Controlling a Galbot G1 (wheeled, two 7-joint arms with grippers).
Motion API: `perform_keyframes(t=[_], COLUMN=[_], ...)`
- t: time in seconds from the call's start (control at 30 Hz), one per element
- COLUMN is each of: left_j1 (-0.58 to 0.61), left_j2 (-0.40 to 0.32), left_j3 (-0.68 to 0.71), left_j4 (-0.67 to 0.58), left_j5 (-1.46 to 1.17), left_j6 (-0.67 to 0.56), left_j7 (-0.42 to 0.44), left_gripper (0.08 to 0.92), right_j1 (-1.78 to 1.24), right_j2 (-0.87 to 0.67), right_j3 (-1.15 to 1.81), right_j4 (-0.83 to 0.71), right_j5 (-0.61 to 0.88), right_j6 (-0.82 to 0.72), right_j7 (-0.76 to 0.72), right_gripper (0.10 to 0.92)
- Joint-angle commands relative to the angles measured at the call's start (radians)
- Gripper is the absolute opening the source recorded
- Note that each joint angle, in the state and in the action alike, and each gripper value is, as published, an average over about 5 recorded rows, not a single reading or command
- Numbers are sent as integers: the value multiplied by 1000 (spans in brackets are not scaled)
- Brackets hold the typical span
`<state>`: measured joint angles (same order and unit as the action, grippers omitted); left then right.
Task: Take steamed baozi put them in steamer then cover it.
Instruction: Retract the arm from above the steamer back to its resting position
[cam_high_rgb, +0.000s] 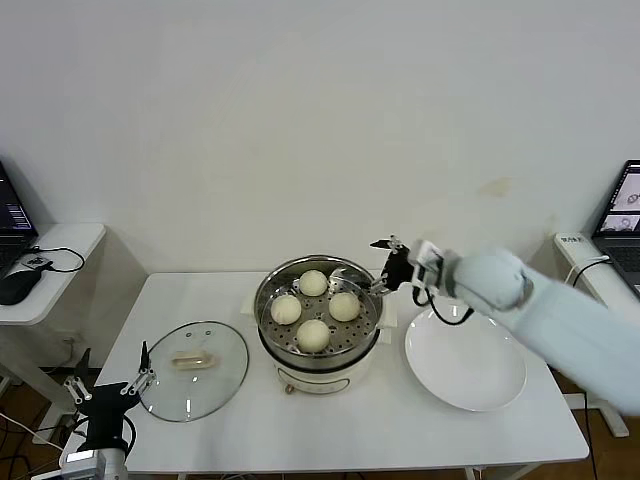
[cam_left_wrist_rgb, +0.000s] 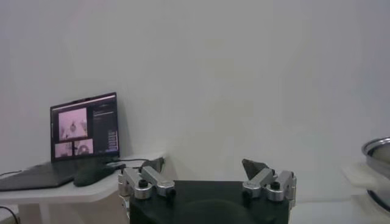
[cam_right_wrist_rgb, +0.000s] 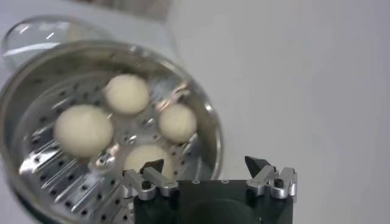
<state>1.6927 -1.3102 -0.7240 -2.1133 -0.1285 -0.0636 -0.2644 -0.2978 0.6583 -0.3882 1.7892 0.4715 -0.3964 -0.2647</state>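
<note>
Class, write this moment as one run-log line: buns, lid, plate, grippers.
buns: four in steamer | lid: on table, off | plate: bare | right gripper: open, by steamer rim | left gripper: open, near lid

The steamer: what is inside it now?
Four steamed baozi sit on the perforated tray of the steamer, uncovered. What lies below that tray cannot be seen.

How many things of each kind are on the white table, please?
Steamed baozi: 4, all in the steamer
Steamer: 1
Glass lid: 1
White plate: 1
Total: 7
</note>
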Motion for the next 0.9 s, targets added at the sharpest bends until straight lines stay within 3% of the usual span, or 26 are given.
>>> perform_keyframes(t=[0.03, 0.2, 0.4, 0.7, 0.9], left_j1=[-15, -33, -16, 29, -60], left_j2=[6, 27, 76, 75, 111], left_j3=[12, 2, -40, -129, -110], left_j4=[51, 114, 176, 229, 323], left_j5=[93, 310, 771, 1201, 1317], left_j6=[-7, -19, -89, -214, -224], left_j7=[4, 16, 42, 12, 39], left_gripper=[823, 823, 823, 823, 823], right_j1=[-835, -1012, -1140, -1228, -1257], right_j2=[153, 437, 688, 800, 801], right_j3=[758, 983, 1168, 1261, 1298], right_j4=[110, 96, 104, 181, 193], right_j5=[-220, -352, -346, -333, -324], right_j6=[457, 593, 641, 586, 586], right_j7=[240, 160, 93, 83, 95], right_gripper=[823, 823, 823, 823, 823])
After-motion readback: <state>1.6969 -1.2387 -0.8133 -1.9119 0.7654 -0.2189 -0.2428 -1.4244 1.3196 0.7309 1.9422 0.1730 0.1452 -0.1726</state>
